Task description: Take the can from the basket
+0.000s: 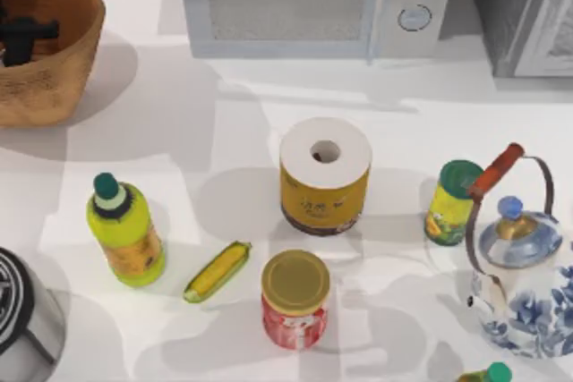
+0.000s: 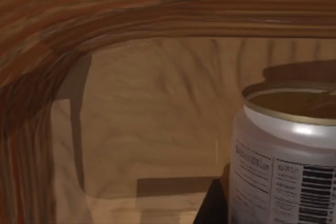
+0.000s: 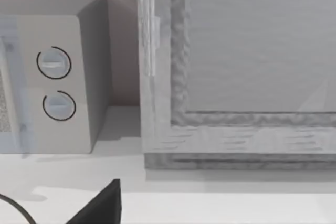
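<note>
One can [image 2: 286,156] inside basket [image 1: 63,33], wicker wall close around; left gripper [image 1: 22,38] beside it, finger spread indiscernible.

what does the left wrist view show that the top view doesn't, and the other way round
Left wrist view alone: the can close up, standing on the ribbed inside of the basket.
Top view alone: the left gripper down in the basket, plus the microwave, red jar, teapot and green bottle on the table.
Both: the basket.

White can [image 2: 286,156] stands upright inside wicker basket [image 2: 79,30].
</note>
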`<state>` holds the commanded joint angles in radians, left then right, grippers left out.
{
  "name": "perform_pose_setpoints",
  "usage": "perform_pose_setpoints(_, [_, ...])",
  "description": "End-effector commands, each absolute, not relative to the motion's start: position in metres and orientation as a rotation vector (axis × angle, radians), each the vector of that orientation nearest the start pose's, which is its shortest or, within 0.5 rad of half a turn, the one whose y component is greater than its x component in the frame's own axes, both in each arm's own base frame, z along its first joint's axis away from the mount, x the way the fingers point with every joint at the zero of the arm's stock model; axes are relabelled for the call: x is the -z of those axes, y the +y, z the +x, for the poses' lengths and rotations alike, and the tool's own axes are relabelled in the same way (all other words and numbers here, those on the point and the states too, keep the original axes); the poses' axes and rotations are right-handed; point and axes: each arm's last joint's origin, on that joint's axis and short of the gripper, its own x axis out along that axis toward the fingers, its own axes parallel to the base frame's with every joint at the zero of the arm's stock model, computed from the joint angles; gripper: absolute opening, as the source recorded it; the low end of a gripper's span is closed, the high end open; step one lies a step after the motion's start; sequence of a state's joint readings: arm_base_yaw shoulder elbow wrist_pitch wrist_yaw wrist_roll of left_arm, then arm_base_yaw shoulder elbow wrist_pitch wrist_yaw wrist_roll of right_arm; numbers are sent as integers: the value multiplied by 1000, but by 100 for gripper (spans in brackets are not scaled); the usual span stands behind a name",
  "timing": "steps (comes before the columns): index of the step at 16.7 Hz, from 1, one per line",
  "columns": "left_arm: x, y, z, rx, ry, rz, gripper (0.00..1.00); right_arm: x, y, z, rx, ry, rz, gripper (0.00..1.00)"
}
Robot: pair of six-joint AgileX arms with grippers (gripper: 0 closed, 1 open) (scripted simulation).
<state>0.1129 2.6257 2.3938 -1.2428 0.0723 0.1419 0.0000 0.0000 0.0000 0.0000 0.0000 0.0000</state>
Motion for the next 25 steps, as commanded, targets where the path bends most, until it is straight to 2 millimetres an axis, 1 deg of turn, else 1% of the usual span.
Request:
perform_pose_setpoints(1, [-155, 67, 507, 31, 1447, -35, 0, -160, -1, 106, 0, 0, 0, 100])
perform_pose_setpoints(3, [-157, 67, 506, 30, 1439, -33, 0, -160, -1, 106, 0, 0, 0, 100])
perform_pose_setpoints(4, [-161, 68, 505, 28, 1424, -31, 0, -160, -1, 106, 0, 0, 0, 100])
perform_pose_setpoints(6, [-176, 70, 501, 22, 1371, -19, 0, -160, -1, 106, 0, 0, 0, 100])
perform_pose_setpoints(7, [-187, 71, 497, 19, 1333, -10, 0, -160, -1, 106, 0, 0, 0, 100])
perform_pose_setpoints(10, [-232, 73, 477, 4, 1178, 24, 0, -160, -1, 106, 0, 0, 0, 100])
perform_pose_setpoints(12, [-266, 72, 456, -12, 1051, 46, 0, -160, -1, 106, 0, 0, 0, 100])
perform_pose_setpoints(13, [-284, 71, 441, -23, 983, 56, 0, -160, -1, 106, 0, 0, 0, 100])
perform_pose_setpoints(15, [-316, 67, 405, -47, 843, 70, 0, -160, -1, 106, 0, 0, 0, 100])
perform_pose_setpoints(17, [-343, 60, 361, -70, 696, 78, 0, -160, -1, 106, 0, 0, 0, 100])
perform_pose_setpoints(19, [-361, 50, 311, -88, 546, 80, 0, -160, -1, 106, 0, 0, 0, 100])
perform_pose_setpoints(20, [-364, 45, 286, -93, 474, 78, 0, -160, -1, 106, 0, 0, 0, 100])
perform_pose_setpoints(21, [-363, 39, 260, -97, 407, 74, 0, -160, -1, 106, 0, 0, 0, 100])
perform_pose_setpoints(22, [-358, 34, 234, -98, 345, 69, 0, -160, -1, 106, 0, 0, 0, 100])
perform_pose_setpoints(23, [-349, 28, 210, -97, 290, 63, 0, -160, -1, 106, 0, 0, 0, 100])
perform_pose_setpoints(25, [-318, 19, 168, -88, 200, 48, 0, -160, -1, 106, 0, 0, 0, 100])
